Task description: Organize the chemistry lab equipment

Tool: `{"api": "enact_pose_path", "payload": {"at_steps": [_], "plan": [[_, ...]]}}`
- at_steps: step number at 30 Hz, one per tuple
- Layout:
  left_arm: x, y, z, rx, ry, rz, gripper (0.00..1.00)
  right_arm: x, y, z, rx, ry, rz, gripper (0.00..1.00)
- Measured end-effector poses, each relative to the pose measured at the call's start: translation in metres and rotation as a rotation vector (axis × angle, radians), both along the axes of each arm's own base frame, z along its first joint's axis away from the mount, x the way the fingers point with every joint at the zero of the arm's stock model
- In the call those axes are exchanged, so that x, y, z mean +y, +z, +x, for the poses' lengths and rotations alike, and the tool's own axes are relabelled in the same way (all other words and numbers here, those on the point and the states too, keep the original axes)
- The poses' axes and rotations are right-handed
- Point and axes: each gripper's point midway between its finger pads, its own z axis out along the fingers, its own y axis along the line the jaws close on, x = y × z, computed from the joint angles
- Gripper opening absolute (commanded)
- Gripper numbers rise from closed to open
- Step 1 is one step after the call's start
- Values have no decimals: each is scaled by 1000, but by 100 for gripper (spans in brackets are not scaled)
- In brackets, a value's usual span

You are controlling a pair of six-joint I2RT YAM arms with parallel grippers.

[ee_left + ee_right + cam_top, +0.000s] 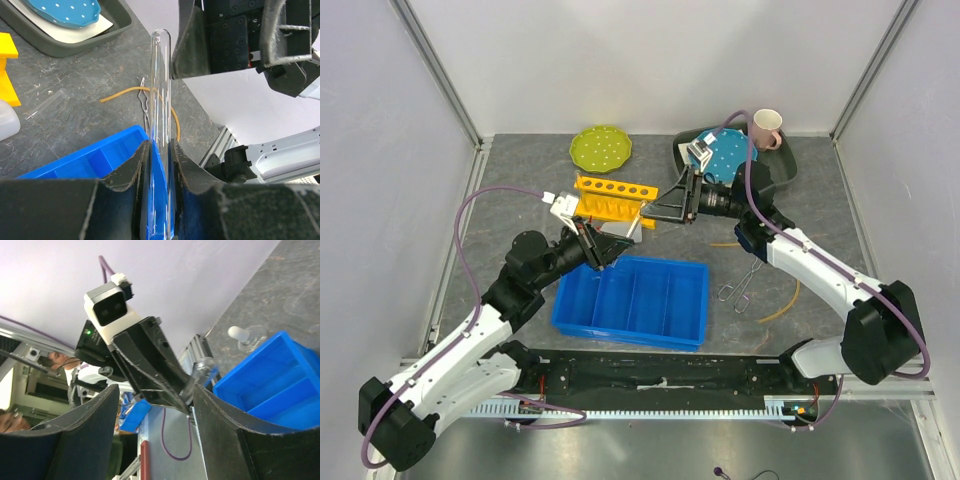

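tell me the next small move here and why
Probably nudge the right gripper sideways until the test tube has its free end centred between the open jaws. The left gripper is shut on the tube's lower part, and the tip lies close beside one right jaw rather than mid-gap, so closing now might miss.

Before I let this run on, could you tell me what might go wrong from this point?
1. The left claw pinches the glass test tube with a long stretch sticking out. Smooth glass could slip and drop toward the blue bin.
2. The open right claw sits close to the tube's free end, so a misjudged approach might knock or snap it.
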Motion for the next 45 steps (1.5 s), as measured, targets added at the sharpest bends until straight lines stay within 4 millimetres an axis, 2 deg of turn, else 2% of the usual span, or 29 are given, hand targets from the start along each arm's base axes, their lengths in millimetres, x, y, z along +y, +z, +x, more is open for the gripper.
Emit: {"api": "enact_pose_path", "payload": {"at_steps": [4, 9, 16, 25, 31, 35, 38, 44, 45], "plan": [[-1, -2, 2, 6, 2, 3, 9, 10, 2, -10, 20, 35, 16, 61], [-1, -2, 2, 9, 4, 1, 9, 18, -8, -11, 51, 49, 2, 56], [5, -5, 3, 16, 42, 7, 9, 19, -16, -8, 43, 44, -25, 56], [16, 14, 0, -39, 86, -34, 9, 19, -29, -2, 23, 18, -77, 60], [15, 15, 1, -42, 80, -38, 9, 30, -38, 0, 47, 39, -82, 60], [14, 13, 1, -31, 78, -50, 9, 41, -35, -6, 45, 69, -68, 58], [13, 12, 0, -21, 77, -57, 9, 45, -31, -10, 40, 84, -53, 52], [12, 11, 0, -8, 76, -87, 9, 49, -25, -8, 34, 86, -27, 35], [12, 10, 0, -3, 77, -91, 9, 49, -25, -7, 37, 86, -25, 29]]}}
